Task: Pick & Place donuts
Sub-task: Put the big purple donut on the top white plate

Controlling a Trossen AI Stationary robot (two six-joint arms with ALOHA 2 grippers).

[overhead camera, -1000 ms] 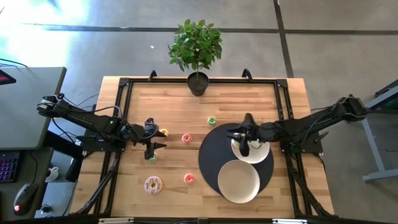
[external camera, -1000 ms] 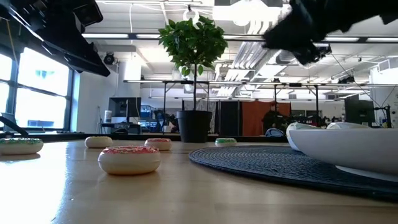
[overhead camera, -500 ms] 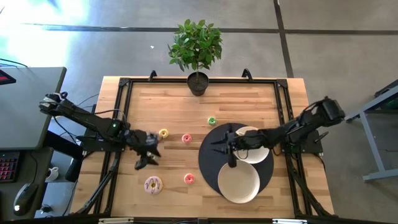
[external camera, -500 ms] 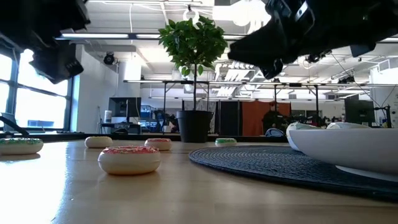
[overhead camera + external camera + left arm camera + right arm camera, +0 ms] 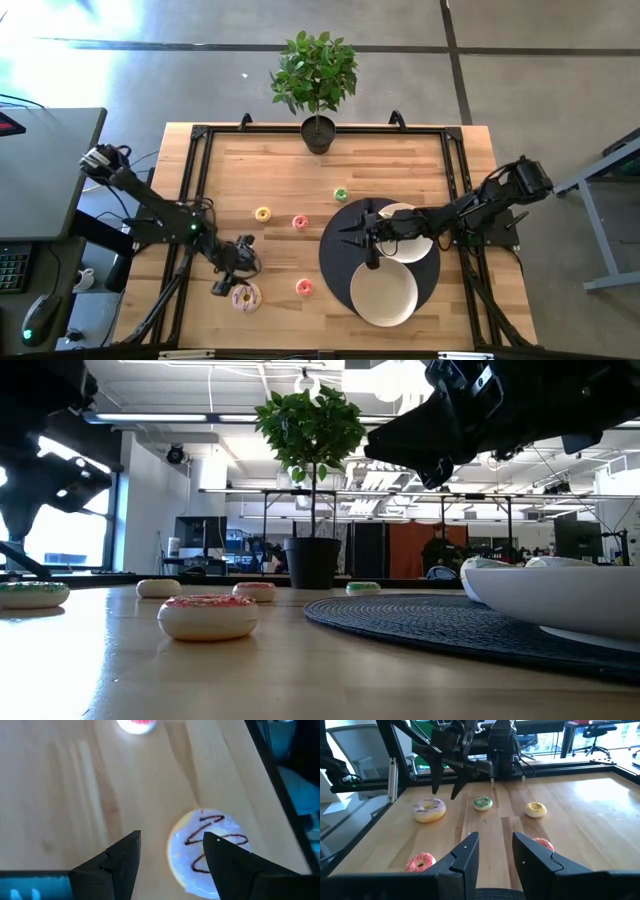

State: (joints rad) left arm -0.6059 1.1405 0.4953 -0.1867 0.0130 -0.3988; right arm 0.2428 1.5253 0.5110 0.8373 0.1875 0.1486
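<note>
Hovering with the left hand point(image 5: 226, 283) open and empty, fingers straddling the air just above a white chocolate-drizzled donut point(image 5: 210, 851) lying on the desk point(image 5: 290, 170). Beyond it, pink donut point(image 5: 304, 288) sitting nearby. Waiting over the dark round mat point(image 5: 340, 255), right hand point(image 5: 358, 240) open, holding nothing.

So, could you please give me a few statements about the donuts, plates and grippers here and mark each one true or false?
1. The left gripper hangs open over the pale donut with the dark squiggle. True.
2. The right gripper is shut on a yellow donut. False: it is open and empty, over the dark round mat.
3. The yellow donut lies on the bare wood. True.
4. The front plate holds two donuts. False: it holds none.
5. The potted plant stands on the mat. False: it stands at the table's far edge.
</note>
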